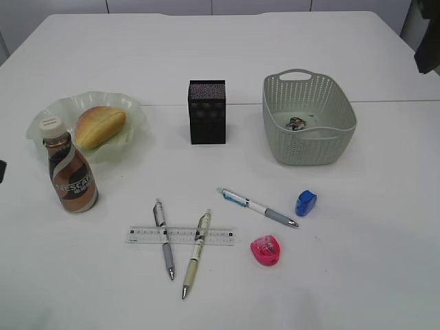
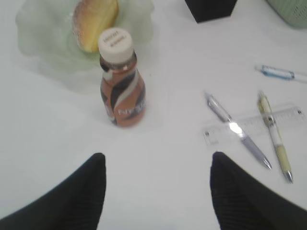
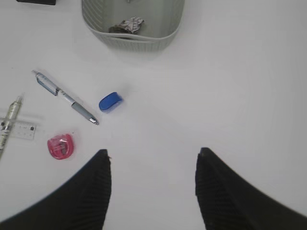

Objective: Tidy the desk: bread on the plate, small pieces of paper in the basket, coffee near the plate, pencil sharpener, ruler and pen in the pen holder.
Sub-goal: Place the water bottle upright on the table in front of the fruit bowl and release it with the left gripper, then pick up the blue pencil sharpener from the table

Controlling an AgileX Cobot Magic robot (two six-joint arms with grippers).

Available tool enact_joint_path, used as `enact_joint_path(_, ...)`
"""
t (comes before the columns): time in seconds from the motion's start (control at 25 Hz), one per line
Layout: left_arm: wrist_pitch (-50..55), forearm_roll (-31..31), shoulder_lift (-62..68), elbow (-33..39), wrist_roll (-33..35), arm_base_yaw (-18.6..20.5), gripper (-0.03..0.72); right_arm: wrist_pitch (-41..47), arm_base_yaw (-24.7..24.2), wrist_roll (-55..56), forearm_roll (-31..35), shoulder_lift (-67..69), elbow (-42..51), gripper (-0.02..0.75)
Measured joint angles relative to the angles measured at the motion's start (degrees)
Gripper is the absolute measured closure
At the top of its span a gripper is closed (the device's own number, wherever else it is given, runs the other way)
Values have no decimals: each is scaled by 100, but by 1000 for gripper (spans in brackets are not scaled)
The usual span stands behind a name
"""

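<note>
Remaining on the large plain white desk (image 1: 344,275) are the stationery items; the bread, paper and coffee steps are judged complete. The oval golden-brown bun (image 1: 100,126) lies in the translucent pale-green ruffled glass plate (image 1: 41,124), the brown Nescafe coffee bottle (image 1: 71,172) stands just beside that plate, and crumpled paper (image 1: 297,123) is seen inside the pale grey-green perforated plastic basket (image 1: 309,148). The clear flat plastic ruler (image 1: 180,236) lies under two crossed pens (image 1: 165,237), a third pen (image 1: 258,207) lies near the blue sharpener (image 1: 306,203) and the pink sharpener (image 1: 267,249). The left gripper (image 2: 158,191) and right gripper (image 3: 152,189) are held above the desk with fingers apart, holding nothing. A pickup for the black square mesh pen holder (image 1: 207,111) is judged next; each pen must be lifted before the ruler is freed.
</note>
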Motion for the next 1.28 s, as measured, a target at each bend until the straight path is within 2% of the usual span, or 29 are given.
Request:
enact_joint_path(0.2,2345,-4,-296,-781,-350,0,191,0,0,0,572,0,0,321)
enact_joint_path(0.36,3789,-4,-310,-1162,-695,0,191,0,0,10,854,0,0,321)
enact_joint_path(0.44,4194,-4,-310,-1243,-828,0,191,0,0,72,966,0,67,321)
enact_joint_path(0.72,4353,-49,-404,-1282,-1021,0,191,0,0,548,1011,102,573,321)
enact_joint_path(1.0,4353,-59,-414,-1282,-1025,0,191,-19,0,685,1025,436,623,321)
enact_joint_path(1.28,4353,-115,-414,-1282,-1034,0,191,-53,0,2455,918,1132,623,321)
